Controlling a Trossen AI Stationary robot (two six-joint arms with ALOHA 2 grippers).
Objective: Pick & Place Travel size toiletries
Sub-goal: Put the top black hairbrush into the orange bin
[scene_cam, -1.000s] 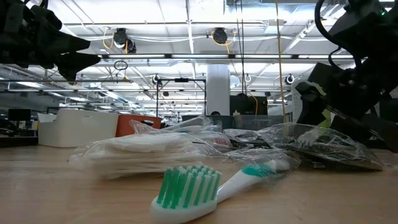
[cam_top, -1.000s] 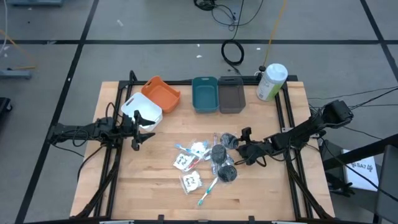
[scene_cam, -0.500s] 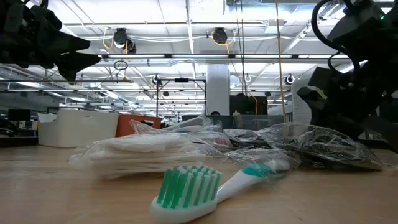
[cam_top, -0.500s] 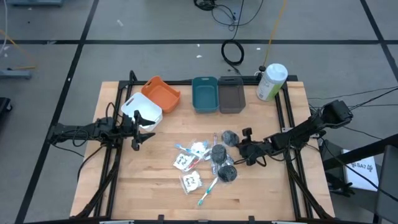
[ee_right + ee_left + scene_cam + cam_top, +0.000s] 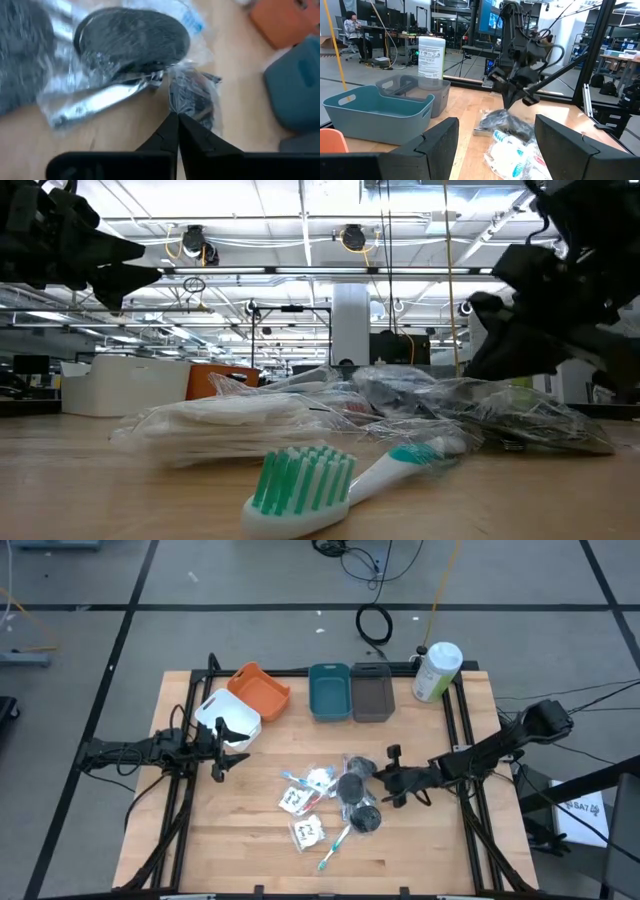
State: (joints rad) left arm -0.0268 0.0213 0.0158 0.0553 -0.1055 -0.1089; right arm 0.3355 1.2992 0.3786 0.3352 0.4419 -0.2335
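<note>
The travel size toiletries (image 5: 330,802) lie in a heap at the table's middle: dark grey discs (image 5: 352,788) in clear wrap, white packets (image 5: 297,800) and a teal-white toothbrush (image 5: 330,480). My right gripper (image 5: 380,773) is at the heap's right side, shut on the clear wrap of one wrapped disc (image 5: 192,100). It slants down toward the table's left edge. My left gripper (image 5: 222,752) hangs open beside the white bin (image 5: 228,720), far from the heap, and holds nothing. My right gripper pinches the crumpled clear wrap (image 5: 175,107) at the edge of the dark disc between its two fingertips. The fingers come slanting down from the table's right side. The disc hangs just beyond the tips, raised off the wood. Whether it is clear of the heap I cannot tell.
Orange (image 5: 262,690), teal (image 5: 329,692) and grey (image 5: 373,695) bins stand along the far edge. A big white-and-green bottle (image 5: 437,672) stands at the far right corner. Bare wood lies in front of the heap and to its left.
My right gripper has shut on the wrapped disc's wrap, then risen a little and tipped its fingers nearer to level. The disc has come up off the table and shifted slightly toward the heap. The rest of the heap has stayed where it was.
</note>
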